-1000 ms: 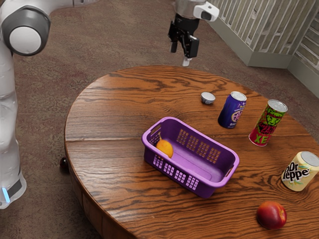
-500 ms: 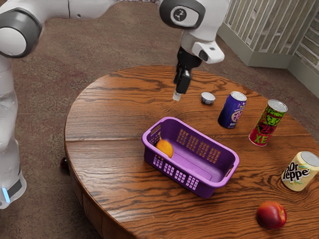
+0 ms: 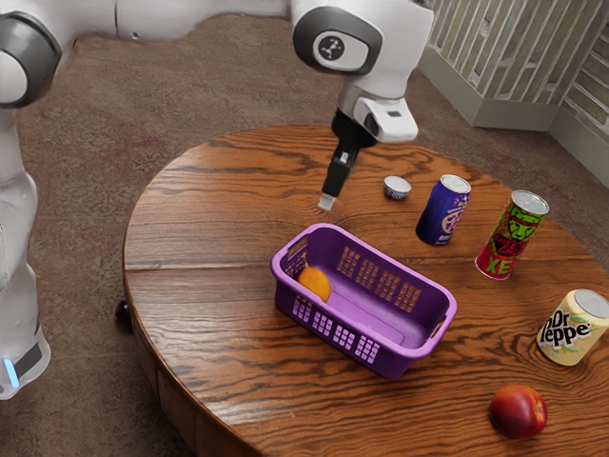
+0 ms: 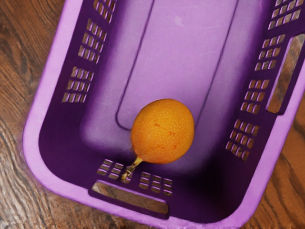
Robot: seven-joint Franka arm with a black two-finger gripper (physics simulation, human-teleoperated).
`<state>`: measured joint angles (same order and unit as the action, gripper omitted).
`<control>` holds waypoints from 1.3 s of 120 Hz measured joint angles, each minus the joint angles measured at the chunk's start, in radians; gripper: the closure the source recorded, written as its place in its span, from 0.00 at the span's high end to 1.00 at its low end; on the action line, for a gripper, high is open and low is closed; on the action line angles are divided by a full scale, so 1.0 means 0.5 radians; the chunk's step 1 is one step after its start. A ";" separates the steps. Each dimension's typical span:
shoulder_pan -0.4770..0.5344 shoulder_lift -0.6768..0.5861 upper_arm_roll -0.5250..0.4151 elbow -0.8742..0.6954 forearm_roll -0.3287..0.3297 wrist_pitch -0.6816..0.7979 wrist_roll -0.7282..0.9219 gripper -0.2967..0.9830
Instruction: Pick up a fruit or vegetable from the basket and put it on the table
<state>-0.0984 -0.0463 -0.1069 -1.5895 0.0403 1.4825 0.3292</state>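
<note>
Over the table, my gripper [image 3: 326, 203] hangs above and beyond the basket's far corner at the exterior view's left; its opening cannot be told from this side. The purple basket [image 3: 381, 262] stands upright on the table [image 3: 219, 209]. In it, at the end toward the exterior view's left, lies an orange-yellow fruit [image 3: 315, 283]. From the wrist view, the fruit [image 4: 163, 131] is round, with a short stem pointing to the handle slot in the end wall of the basket [image 4: 35, 124]. No part of the gripper touches the fruit.
Beyond the basket stand a small bowl [image 3: 397, 188] and a blue can [image 3: 443, 210]. Toward the exterior view's right are a green-and-red can [image 3: 512, 235] and a pale Dr Pepper can [image 3: 573, 327]. A red fruit [image 3: 519, 411] lies near the lower right.
My hand has come in over the table and dropped toward the basket, tilting as it moved. The basket and its fruit have stayed where they were.
</note>
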 joint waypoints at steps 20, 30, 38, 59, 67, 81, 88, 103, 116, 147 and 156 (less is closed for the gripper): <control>0.126 -0.053 -0.015 -0.189 -0.019 0.093 0.065 0.77; 0.100 -0.060 -0.020 -0.215 -0.025 0.131 0.091 0.77; 0.081 -0.079 -0.026 -0.254 -0.034 0.153 0.109 0.77; 0.081 -0.148 -0.031 -0.374 -0.065 0.224 0.149 0.77; 0.083 -0.151 -0.031 -0.390 -0.070 0.247 0.162 0.77; 0.085 -0.152 -0.036 -0.456 -0.076 0.293 0.180 0.77; 0.083 -0.161 -0.041 -0.506 -0.082 0.316 0.188 0.77; 0.083 -0.191 -0.055 -0.579 -0.102 0.355 0.203 0.77; 0.082 -0.197 -0.069 -0.591 -0.118 0.374 0.214 0.77; 0.081 -0.188 -0.072 -0.626 -0.090 0.434 0.230 0.77; 0.080 -0.184 -0.072 -0.632 -0.072 0.460 0.232 0.77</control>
<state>-0.0585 -0.1384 -0.1430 -1.9055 0.0043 1.7123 0.4453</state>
